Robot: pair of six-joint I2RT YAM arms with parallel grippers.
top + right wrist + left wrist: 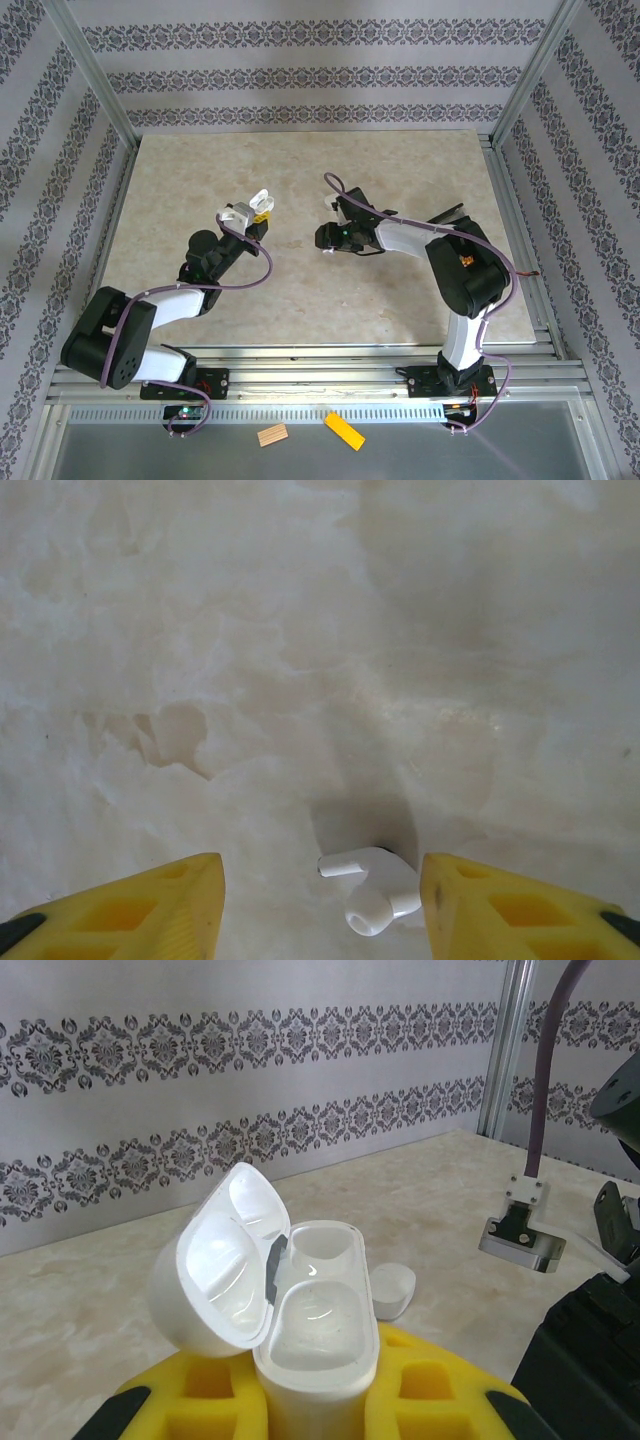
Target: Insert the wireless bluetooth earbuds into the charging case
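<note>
Step in hand: pickup of earbud [372, 890]. R gripper [320, 915] low over table [300, 630], fingers apart, straddling it; contact not clear. Earbud lies flat, nearer view-right finger. Stem axis runs approx across the gap, tip twd view-left finger, head twd cam. L gripper [315, 1400] clamped on charging case [318, 1330], lid [215, 1270] open, sockets up. Next: close on stem w/o flicking it, then carry to case, stem down.

The top camera looked down from behind the arm bases over the whole beige marbled surface [300, 300]. The left wrist camera faced level across that surface toward the patterned wall [150, 1060]. The right wrist camera looked straight down at the surface from close by.
</note>
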